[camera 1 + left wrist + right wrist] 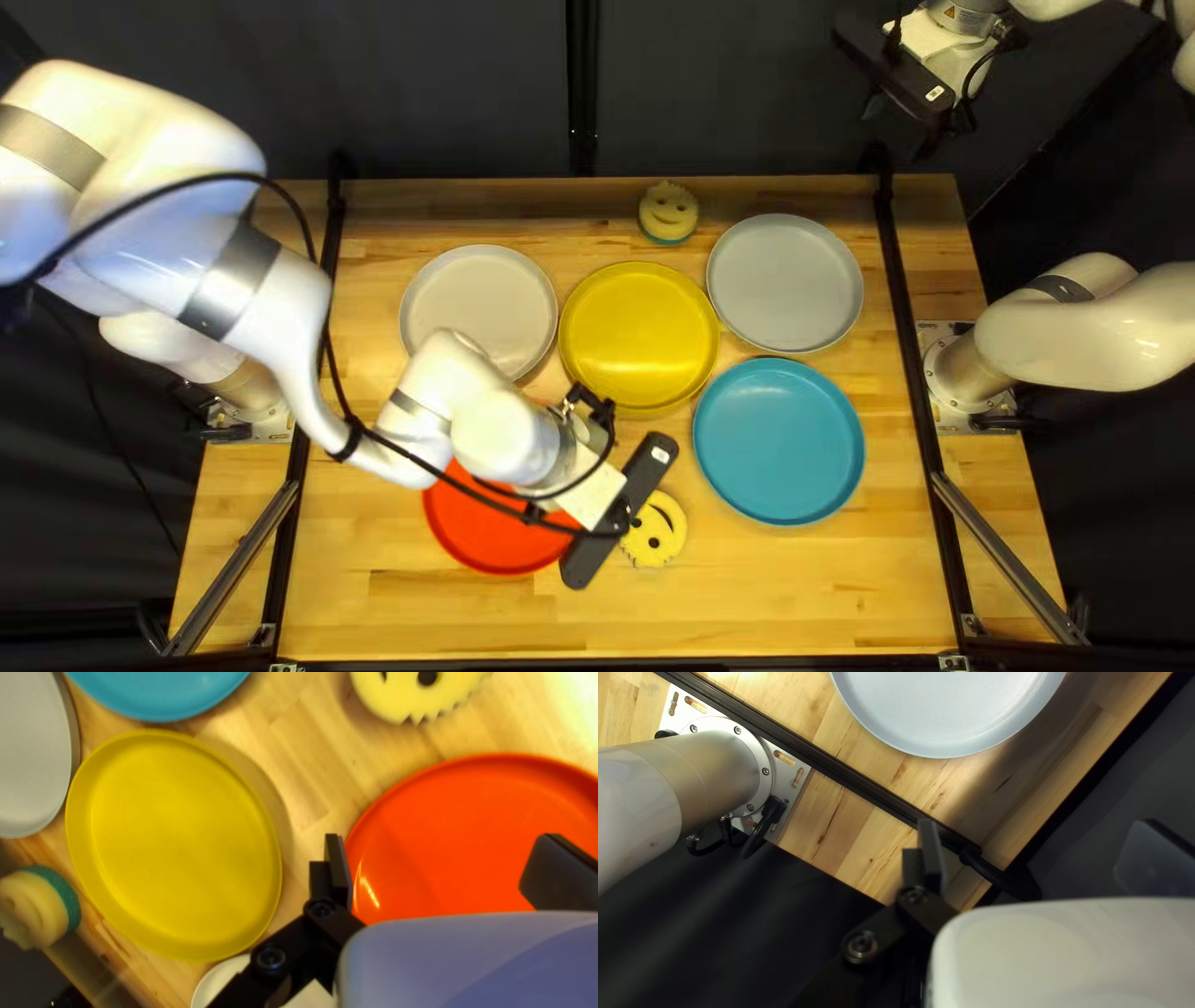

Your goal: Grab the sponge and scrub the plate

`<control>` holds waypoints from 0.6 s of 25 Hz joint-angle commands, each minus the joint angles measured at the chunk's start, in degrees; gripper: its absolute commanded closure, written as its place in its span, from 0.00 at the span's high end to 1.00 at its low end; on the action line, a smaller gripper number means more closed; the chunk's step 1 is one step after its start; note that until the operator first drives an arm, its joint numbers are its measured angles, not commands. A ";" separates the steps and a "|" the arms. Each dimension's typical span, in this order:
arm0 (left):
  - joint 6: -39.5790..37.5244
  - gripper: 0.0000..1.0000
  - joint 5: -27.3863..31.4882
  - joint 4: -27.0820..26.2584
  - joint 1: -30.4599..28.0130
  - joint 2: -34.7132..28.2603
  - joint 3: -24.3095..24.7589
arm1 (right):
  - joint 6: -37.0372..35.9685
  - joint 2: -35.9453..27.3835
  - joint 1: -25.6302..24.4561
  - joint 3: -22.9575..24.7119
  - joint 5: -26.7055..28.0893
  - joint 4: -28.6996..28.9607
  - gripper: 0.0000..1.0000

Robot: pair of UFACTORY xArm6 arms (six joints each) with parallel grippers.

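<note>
1. Two sponges lie within the scene, and the nearer, a yellow smiley-face sponge with a jagged edge point(654, 529), rests on the wooden surface point(747, 597) beside the red plate point(492, 541), partly hidden in the top left view by my left hand.
2. My left hand point(441, 838) is wide apart with nothing between its fingers; its own wrist view shows it over the red plate, with the nearer sponge ahead of it and off the plate.
3. Beyond these, the blue plate point(779, 442) sits right of the sponge in the top left view, and the yellow plate point(639, 334) lies farther back, near the middle.
4. Farther still are the off-white plate point(479, 296) and the pale grey plate point(784, 283), one to either side of the yellow one.
5. Farthest on the surface, a second smiley-face sponge with a green layer point(669, 212) stands near the far edge.
6. My right hand point(1036, 824) is raised beyond that edge, its fingers also spread and holding nothing.
7. As for progress, I judge that the pick-up is still to do: neither sponge is gripped. Left to do are closing on a sponge, carrying it to a plate and scrubbing. Which plate is meant, I cannot tell; the red one seems likeliest, being closest to the left hand.
</note>
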 commanded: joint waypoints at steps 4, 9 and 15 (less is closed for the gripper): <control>-1.24 1.00 0.33 2.04 -3.29 7.75 -7.13 | 0.00 0.00 0.00 0.00 0.00 0.00 1.00; -2.98 1.00 0.87 5.02 -4.35 12.42 -10.97 | 0.00 0.00 0.00 0.00 0.00 0.00 1.00; -4.17 1.00 -0.90 7.75 -3.64 14.36 -10.77 | 0.00 0.00 0.00 0.00 0.00 0.00 1.00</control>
